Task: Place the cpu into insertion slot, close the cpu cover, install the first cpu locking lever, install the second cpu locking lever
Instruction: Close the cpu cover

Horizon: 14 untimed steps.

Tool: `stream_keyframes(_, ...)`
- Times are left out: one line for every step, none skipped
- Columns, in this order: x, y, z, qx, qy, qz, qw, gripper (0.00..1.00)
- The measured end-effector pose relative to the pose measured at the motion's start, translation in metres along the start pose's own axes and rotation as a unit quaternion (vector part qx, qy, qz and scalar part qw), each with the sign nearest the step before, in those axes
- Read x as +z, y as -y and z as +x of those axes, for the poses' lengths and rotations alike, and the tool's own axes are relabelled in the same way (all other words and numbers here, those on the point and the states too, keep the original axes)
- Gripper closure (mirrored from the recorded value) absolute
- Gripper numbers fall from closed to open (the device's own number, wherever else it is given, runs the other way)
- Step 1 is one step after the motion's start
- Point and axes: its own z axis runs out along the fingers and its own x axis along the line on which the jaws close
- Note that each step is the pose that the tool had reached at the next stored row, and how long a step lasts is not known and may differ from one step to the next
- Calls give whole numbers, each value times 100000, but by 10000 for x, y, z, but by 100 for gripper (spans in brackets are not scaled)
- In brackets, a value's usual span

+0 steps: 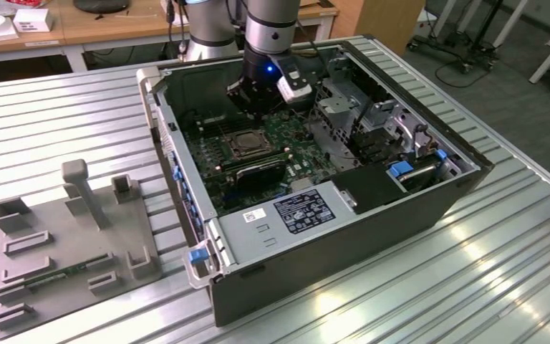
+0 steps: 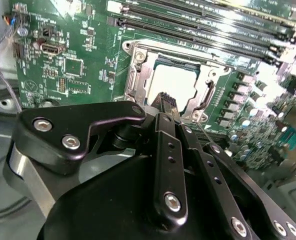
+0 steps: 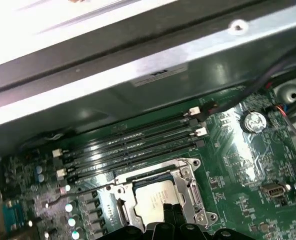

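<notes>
Slatted table [image 1: 55, 122], gripper [image 2: 164, 99] pointing down over cpu [image 2: 175, 80]

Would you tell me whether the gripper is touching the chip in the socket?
Cannot tell. In the second wrist view the gripper tip overlaps the chip, so neither contact nor a gap shows plainly.

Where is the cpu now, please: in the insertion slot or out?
In: the pale cpu lies flat inside the insertion slot, within its metal rim, in both wrist views.
</notes>
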Motion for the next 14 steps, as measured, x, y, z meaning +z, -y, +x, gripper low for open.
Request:
stream_keyframes(0,0,0,-798,-15,31,99997,89)
stream_keyframes(1,0,0,-1615,-25,55,99987,89)
stream_keyframes(1,0,0,-2485,-41,85,99969,89)
stream_keyframes(1,0,0,-3297,-53,111,99946,89)
stream_keyframes(2,0,0,-4092,-69,137,99916,89)
stream_keyframes(2,0,0,-4899,-81,162,99880,89)
stream_keyframes(2,0,0,-5679,-95,190,99838,89)
stream_keyframes(2,0,0,-6481,-109,216,99789,89)
stream_keyframes(3,0,0,-7262,-122,245,99736,89)
stream_keyframes(3,0,0,-8114,-137,270,99670,89)
stream_keyframes(3,0,0,-8858,-148,295,99606,89)
stream_keyframes(3,0,0,-9575,-160,319,99540,89)
stream_keyframes(4,0,0,-10256,-170,342,99472,89)
stream_keyframes(4,0,0,-10949,-177,362,99398,89)
